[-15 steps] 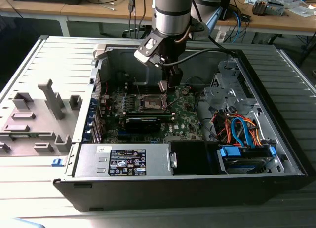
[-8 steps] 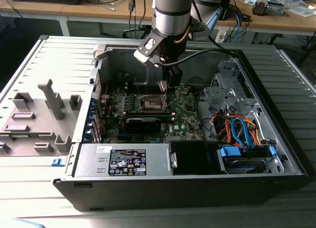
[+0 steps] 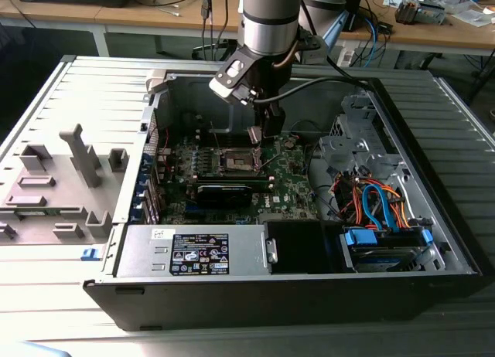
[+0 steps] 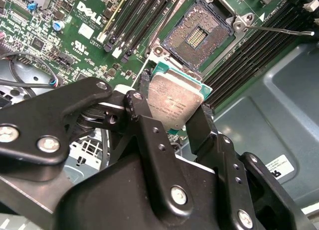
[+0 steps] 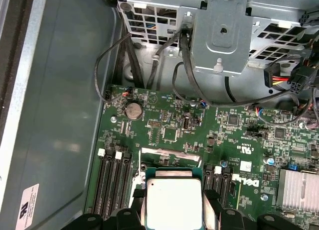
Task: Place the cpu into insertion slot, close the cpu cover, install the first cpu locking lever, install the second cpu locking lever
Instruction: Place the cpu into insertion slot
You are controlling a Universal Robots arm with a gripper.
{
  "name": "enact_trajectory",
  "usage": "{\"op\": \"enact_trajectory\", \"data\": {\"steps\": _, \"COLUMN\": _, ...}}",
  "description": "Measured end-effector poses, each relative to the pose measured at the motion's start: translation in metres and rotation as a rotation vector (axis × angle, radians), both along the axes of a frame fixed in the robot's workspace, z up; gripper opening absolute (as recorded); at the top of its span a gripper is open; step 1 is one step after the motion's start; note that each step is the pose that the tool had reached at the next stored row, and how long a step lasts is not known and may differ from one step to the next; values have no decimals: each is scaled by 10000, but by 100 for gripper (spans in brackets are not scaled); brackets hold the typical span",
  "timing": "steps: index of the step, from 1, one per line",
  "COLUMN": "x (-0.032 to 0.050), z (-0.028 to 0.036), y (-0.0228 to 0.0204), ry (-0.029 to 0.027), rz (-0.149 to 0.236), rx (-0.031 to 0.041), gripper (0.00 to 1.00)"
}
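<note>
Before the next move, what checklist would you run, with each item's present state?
1. Small square silver-topped cpu clamped in the black tool: ok.
2. Square silver-rimmed insertion slot on the green circuit board empty, contacts uncovered: ok.
3. Thin wire lever swung clear of the slot: ok.
4. Cpu corners lined up with the slot: cannot tell.
5. Cpu seated in the slot: not ok, held above it.

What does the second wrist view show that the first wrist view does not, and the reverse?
From the second wrist view: the insertion slot, uncovered and empty, with its contact field exposed. From the first wrist view: the round coin battery. In both wrist views: the cpu, clamped between the fingers of the hand, and the black memory slots.
</note>
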State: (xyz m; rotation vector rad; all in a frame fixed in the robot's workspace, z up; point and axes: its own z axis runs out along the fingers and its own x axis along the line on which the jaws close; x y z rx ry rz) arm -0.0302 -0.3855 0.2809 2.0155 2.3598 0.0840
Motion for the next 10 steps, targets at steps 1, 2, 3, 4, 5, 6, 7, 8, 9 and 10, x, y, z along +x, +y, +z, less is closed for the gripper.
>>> {"op": "enact_trajectory", "data": {"steps": 1, "x": 0, "z": 0, "y": 0, "ry": 0, "rz": -17, "rx": 0, "gripper": 54}}
{"op": "enact_trajectory", "data": {"steps": 2, "x": 0, "z": -1, "y": 0, "ry": 0, "rz": -39, "rx": 0, "gripper": 54}}
{"op": "enact_trajectory", "data": {"steps": 3, "x": 0, "z": -1, "y": 0, "ry": 0, "rz": -62, "rx": 0, "gripper": 54}}
{"op": "enact_trajectory", "data": {"steps": 4, "x": 0, "z": -1, "y": 0, "ry": 0, "rz": -78, "rx": 0, "gripper": 54}}
{"op": "enact_trajectory", "data": {"steps": 5, "x": 0, "z": -1, "y": 0, "ry": 0, "rz": -91, "rx": 0, "gripper": 54}}
{"op": "enact_trajectory", "data": {"steps": 6, "x": 0, "z": -2, "y": 0, "ry": 0, "rz": -105, "rx": 0, "gripper": 54}}
{"op": "enact_trajectory", "data": {"steps": 7, "x": 0, "z": -2, "y": 0, "ry": 0, "rz": -118, "rx": 0, "gripper": 54}}
{"op": "enact_trajectory", "data": {"steps": 8, "x": 0, "z": -2, "y": 0, "ry": 0, "rz": -130, "rx": -1, "gripper": 54}}
{"op": "enact_trajectory", "data": {"steps": 9, "x": 0, "z": -2, "y": 0, "ry": 0, "rz": -144, "rx": 0, "gripper": 54}}
{"op": "enact_trajectory", "data": {"steps": 10, "x": 0, "z": -2, "y": 0, "ry": 0, "rz": -161, "rx": 0, "gripper": 54}}
